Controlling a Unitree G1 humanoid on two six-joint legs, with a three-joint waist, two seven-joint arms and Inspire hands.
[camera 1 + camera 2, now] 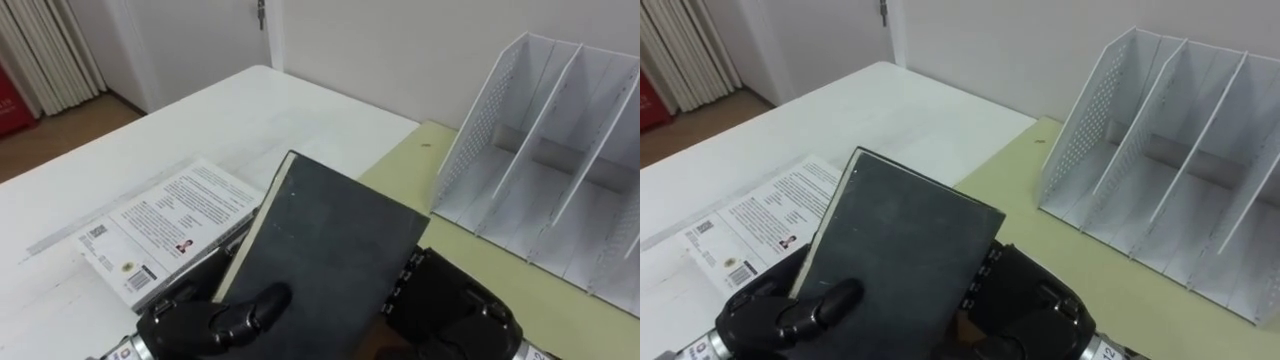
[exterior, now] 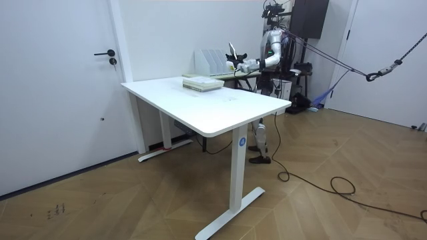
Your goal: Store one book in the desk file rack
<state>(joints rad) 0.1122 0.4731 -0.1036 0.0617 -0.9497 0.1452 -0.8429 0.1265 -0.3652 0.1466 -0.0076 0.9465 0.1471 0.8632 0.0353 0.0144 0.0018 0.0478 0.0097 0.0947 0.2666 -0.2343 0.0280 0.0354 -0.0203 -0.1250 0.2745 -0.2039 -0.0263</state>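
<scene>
A dark grey book (image 1: 320,260) is held tilted in front of me, its pale page edge toward the left. My left hand (image 1: 210,320) grips its lower left corner, thumb curled over the cover. At the book's lower right edge my right hand (image 1: 450,310) is open, not gripping it. The white file rack (image 1: 545,150), with perforated side and several upright dividers, stands to the right on a yellow-green table (image 1: 480,260), apart from the book. In the room view I stand at the far end of the white desk (image 2: 207,107), the book (image 2: 232,52) raised near the rack (image 2: 213,61).
A white book (image 1: 170,225) with printed back cover lies on the white desk (image 1: 230,120), left of the held book. A wall runs behind the rack. Curtains (image 1: 50,50) hang at the far left, and a door (image 2: 60,87) shows in the room view.
</scene>
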